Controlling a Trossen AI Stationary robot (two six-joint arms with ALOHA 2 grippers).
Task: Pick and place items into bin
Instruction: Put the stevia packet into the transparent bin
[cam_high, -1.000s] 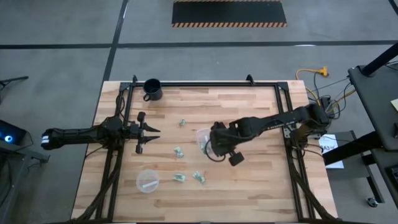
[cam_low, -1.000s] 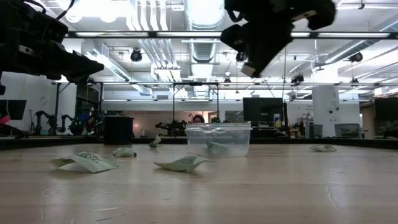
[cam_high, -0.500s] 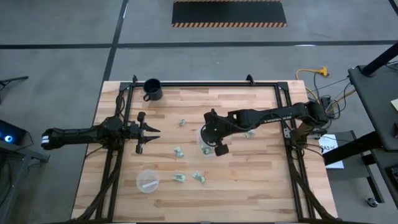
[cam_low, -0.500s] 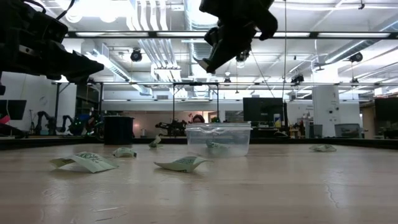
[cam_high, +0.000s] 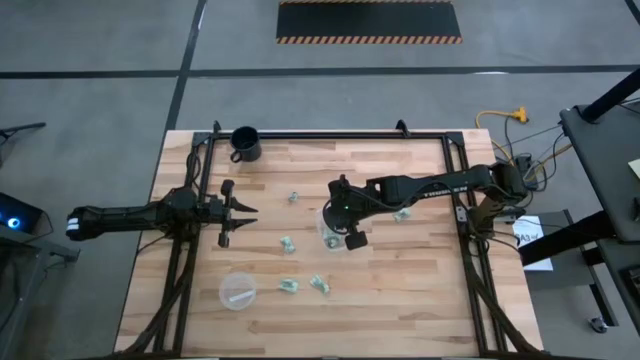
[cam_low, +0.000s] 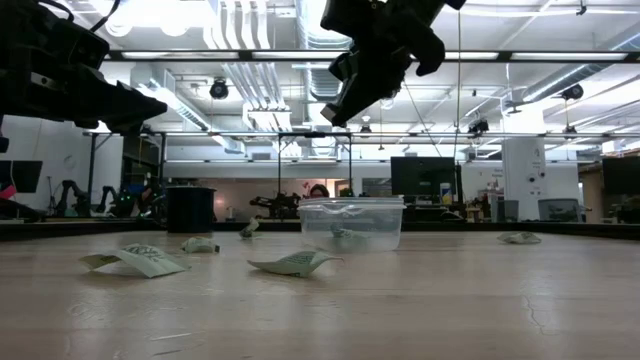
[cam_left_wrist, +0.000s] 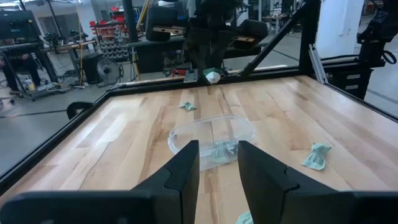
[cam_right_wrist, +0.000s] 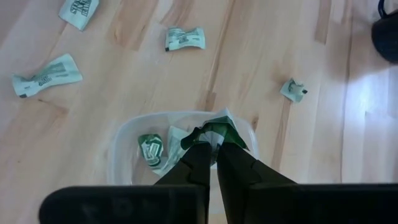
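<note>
Two wrapped pieces already lie inside the clear cup (cam_right_wrist: 180, 152), and my right gripper (cam_right_wrist: 214, 146) hangs directly above it with its fingers clenched on a third green and white wrapper (cam_right_wrist: 217, 134). From overhead, the cup (cam_high: 327, 226) sits near the middle of the table (cam_high: 420, 290), and the right gripper (cam_high: 341, 207) is over its rim at about 1 o'clock. I count loose wrappers still on the wood: one at 10 o'clock of the cup (cam_high: 294, 198), one at 8 o'clock (cam_high: 287, 244), two more at 7 and 6 o'clock (cam_high: 288, 286) (cam_high: 320, 285), and another at 3 o'clock. My left gripper (cam_high: 243, 210) waits well off at the cup's 9 o'clock, fingers partly apart and holding nothing. A black mug (cam_high: 245, 143) stands far off at 11 o'clock, a flat clear dish (cam_high: 237, 292) at 8 o'clock.
</note>
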